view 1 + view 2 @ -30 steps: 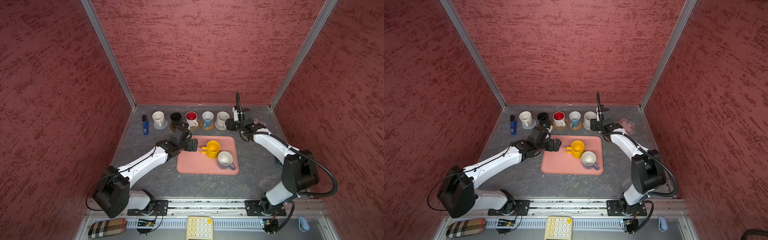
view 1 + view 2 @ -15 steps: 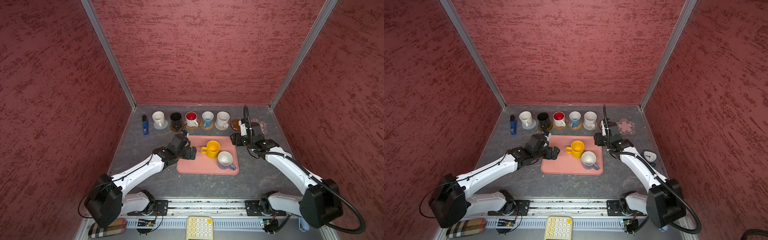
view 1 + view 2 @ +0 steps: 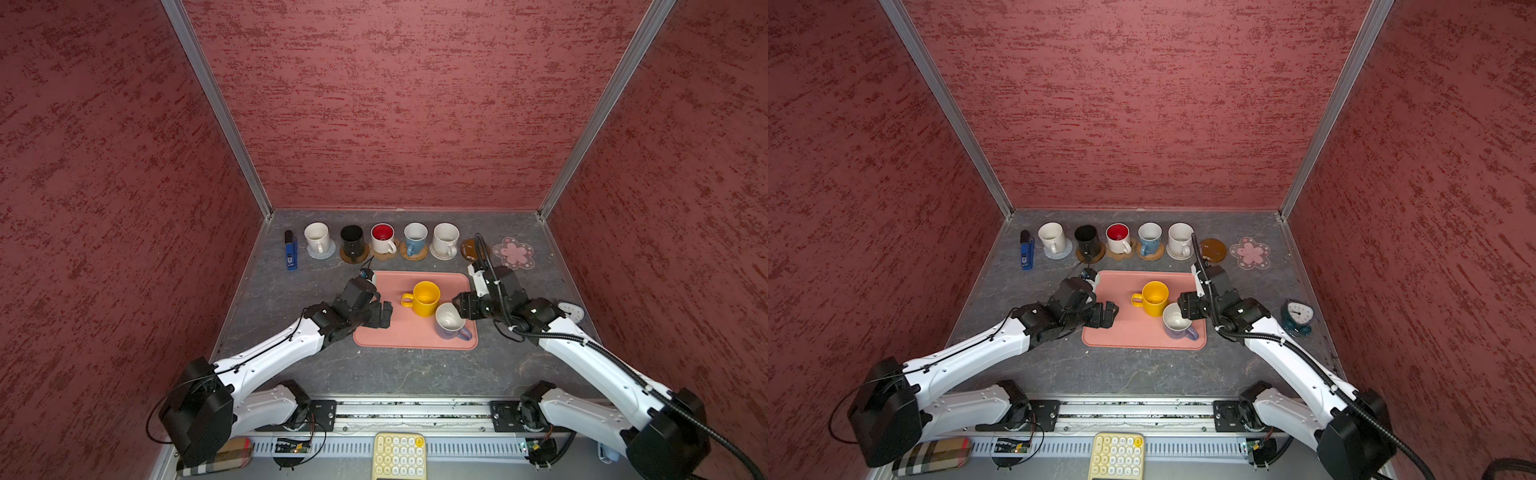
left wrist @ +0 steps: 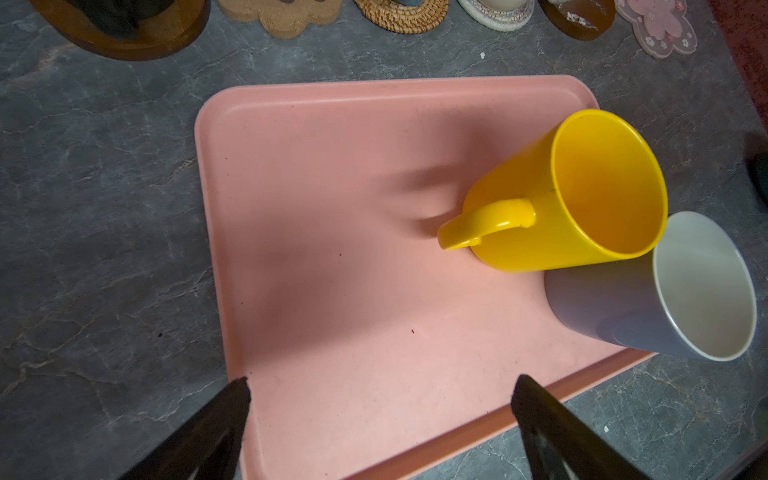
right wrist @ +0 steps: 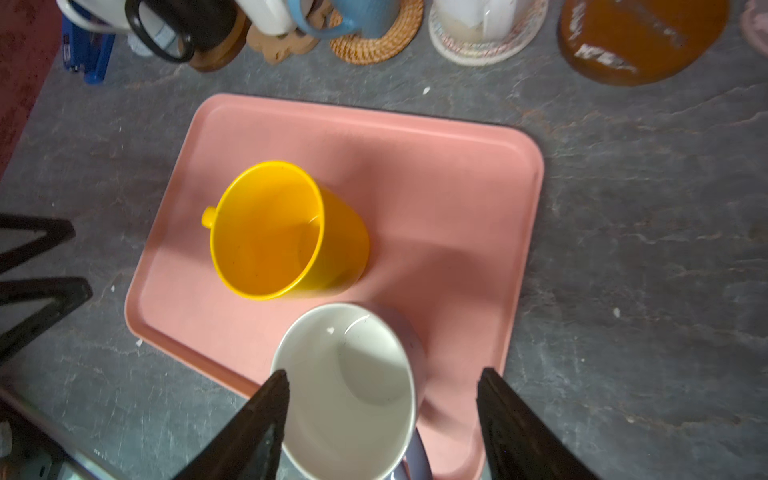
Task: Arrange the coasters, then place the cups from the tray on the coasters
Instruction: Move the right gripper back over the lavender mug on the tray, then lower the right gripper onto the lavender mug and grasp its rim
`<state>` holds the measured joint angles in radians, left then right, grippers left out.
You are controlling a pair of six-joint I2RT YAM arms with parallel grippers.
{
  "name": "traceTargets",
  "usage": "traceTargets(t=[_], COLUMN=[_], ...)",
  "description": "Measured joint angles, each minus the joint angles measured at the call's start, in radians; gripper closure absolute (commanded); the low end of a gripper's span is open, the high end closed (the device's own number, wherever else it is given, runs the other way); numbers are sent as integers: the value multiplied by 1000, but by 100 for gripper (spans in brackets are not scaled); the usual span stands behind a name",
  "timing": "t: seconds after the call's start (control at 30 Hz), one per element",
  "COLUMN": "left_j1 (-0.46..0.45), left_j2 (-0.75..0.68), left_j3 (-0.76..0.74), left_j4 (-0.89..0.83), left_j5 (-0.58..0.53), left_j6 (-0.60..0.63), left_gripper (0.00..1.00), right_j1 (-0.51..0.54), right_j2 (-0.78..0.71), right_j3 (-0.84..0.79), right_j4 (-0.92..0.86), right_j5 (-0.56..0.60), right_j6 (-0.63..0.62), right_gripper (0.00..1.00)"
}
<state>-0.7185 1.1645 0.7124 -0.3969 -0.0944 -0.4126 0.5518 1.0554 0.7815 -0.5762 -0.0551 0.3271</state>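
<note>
Left tool (image 3: 383,314) hangs with its jaws wide apart over the left edge of the tray (image 3: 399,334), gripping nothing. In the left wrist view its fingers (image 4: 224,411) frame bare pink surface. Right tool (image 3: 457,304) is also open, low at the tray's right side and just beside the lavender cup (image 3: 451,323). In the right wrist view one finger lies over that cup's rim and the other outside its wall. Whether either touches the cup I cannot tell.

The tray sits in the middle of the desk (image 3: 415,370). Two cups stand upright on it: the yellow cup (image 3: 424,297), handle toward the left arm, and the lavender cup at its near right, touching it or nearly so.

Along the back of the desk five cups stand on coasters, from left to right:
- left white cup (image 3: 316,237) on the grey coaster (image 3: 328,252)
- black cup (image 3: 352,239) on a brown disc (image 3: 345,255)
- red-lined cup (image 3: 383,237) on the paw coaster (image 3: 380,255)
- blue cup (image 3: 414,237) on the wicker coaster (image 3: 420,254)
- right white cup (image 3: 445,239) on the beige coaster (image 3: 436,254)

Right of them lie the bare brown disc (image 3: 469,249) and the flower coaster (image 3: 514,252), also bare. A blue stapler (image 3: 291,254) lies left of the row.
</note>
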Motion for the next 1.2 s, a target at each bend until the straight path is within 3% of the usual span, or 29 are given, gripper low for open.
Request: traceTargets(t=[0.27, 0.37, 1.2], left_j1=[-2, -3, 1], left_j2=[-5, -9, 43], left_j3=[-2, -8, -4], left_j4=[-6, -7, 3], left_j5=[-16, -18, -18], left_j6=[-2, -2, 18], left_gripper=[1, 1, 1], right_j1=[119, 143, 224], right_j2=[-10, -27, 24], right_j3=[-13, -32, -159], right_j4=[-43, -50, 21], right_j5=[0, 6, 107], right_j6=[59, 89, 220], right_gripper=[14, 1, 5])
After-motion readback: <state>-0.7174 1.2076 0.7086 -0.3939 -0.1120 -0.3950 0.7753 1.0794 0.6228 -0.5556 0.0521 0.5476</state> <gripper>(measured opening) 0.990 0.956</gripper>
